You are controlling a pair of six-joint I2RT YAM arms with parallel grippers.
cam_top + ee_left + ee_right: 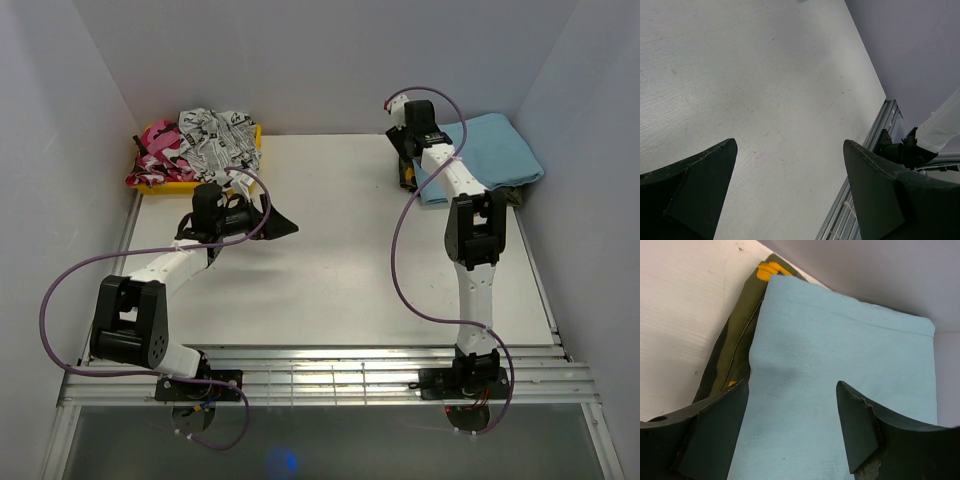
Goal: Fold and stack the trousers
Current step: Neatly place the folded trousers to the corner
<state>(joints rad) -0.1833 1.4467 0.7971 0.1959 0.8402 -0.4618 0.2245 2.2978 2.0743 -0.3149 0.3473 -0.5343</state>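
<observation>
The light-blue trousers (495, 150) lie folded flat at the back right corner of the table, on top of an olive garment (735, 355) with yellow marks. In the right wrist view the blue cloth (840, 355) fills most of the frame. My right gripper (406, 172) hovers at the left edge of the folded trousers; its jaws (792, 385) are open and hold nothing. My left gripper (283, 226) is open and empty above the bare table at centre left, and it also shows in the left wrist view (790, 142).
A yellow tray (257, 137) at the back left holds a heap of pink and black-and-white patterned clothes (205, 140). Grey walls close in the table on three sides. A metal rail (330, 375) runs along the near edge.
</observation>
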